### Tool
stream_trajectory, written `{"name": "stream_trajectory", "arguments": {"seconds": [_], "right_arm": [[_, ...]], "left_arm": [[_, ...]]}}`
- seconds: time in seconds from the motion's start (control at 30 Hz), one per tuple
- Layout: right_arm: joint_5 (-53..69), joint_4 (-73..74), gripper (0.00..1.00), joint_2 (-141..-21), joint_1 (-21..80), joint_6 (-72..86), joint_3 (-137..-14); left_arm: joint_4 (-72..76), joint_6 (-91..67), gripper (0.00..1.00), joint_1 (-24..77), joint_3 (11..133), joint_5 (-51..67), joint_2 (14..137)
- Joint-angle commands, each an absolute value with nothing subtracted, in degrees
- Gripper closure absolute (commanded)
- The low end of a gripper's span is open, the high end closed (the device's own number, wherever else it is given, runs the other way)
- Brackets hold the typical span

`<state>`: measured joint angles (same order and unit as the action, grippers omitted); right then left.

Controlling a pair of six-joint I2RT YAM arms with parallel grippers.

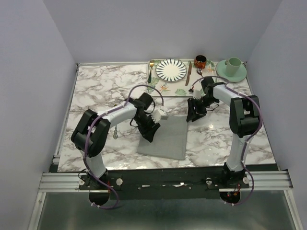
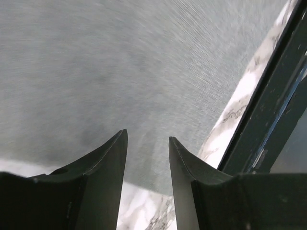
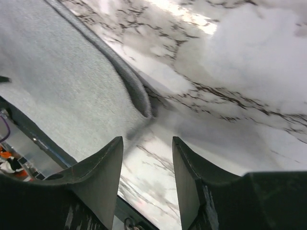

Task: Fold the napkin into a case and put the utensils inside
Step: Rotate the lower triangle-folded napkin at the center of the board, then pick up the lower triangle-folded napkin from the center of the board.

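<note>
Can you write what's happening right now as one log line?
napkin: flat on table | left jaws: open, over its left edge | right jaws: open, by its far right corner

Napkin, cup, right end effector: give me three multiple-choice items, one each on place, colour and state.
1. Where does the napkin lie? A far left corner; B middle of the table, toward its near edge; C off the table.
2. What colour is the cup on the saucer? A red; B black; C pale green.
3. The right end effector is: A open and empty; B shut on the napkin; C out of view.
Answers: 1 B, the top view shows it flat there; 2 C, cup and saucer match; 3 A, a clear gap shows between its fingers.
</note>
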<state>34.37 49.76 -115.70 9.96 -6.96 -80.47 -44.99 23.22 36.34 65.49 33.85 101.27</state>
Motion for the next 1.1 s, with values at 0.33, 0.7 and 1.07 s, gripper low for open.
{"name": "stream_trajectory", "arguments": {"seconds": [0.33, 0.7, 1.07], "right_arm": [[42.53, 49.84, 0.5, -123.22, 8.88, -4.75, -84.81], [45.44, 49.74, 0.59, -125.25, 8.88, -4.13, -86.48], [50.01, 51.42, 0.42, -126.21, 7.03, -2.37, -87.54]], "left_arm": [[-40.96, 15.3, 0.47, 13.54, 78.57, 42.89, 110.38], [-36.56, 10.81, 0.47, 10.81, 77.43, 43.77, 113.03], [-36.56, 11.16, 0.47, 10.02, 76.46, 43.68, 112.32]]}}
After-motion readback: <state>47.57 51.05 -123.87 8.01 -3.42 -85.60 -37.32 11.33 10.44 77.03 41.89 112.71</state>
